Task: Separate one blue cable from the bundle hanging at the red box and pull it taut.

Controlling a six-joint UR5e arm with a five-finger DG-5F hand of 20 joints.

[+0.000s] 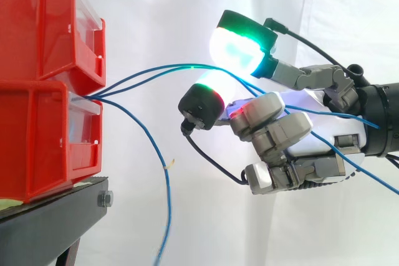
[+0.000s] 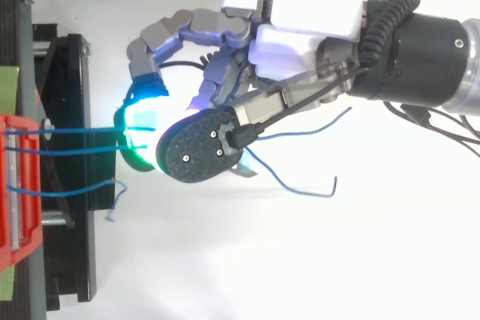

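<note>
Blue cables come out between the stacked red bins on the black stand, before the white curtain. We see two of them arch gently across into the hand, pinched between its curled, glowing fingertips and trailing out behind the palm; a third cable hangs loose below the fingers, well apart from them.

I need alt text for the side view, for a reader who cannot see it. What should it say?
A robot hand reaches in from the right to two blue cables that run from stacked red bins across it. A third blue cable hangs loose beside the black stand.
</note>
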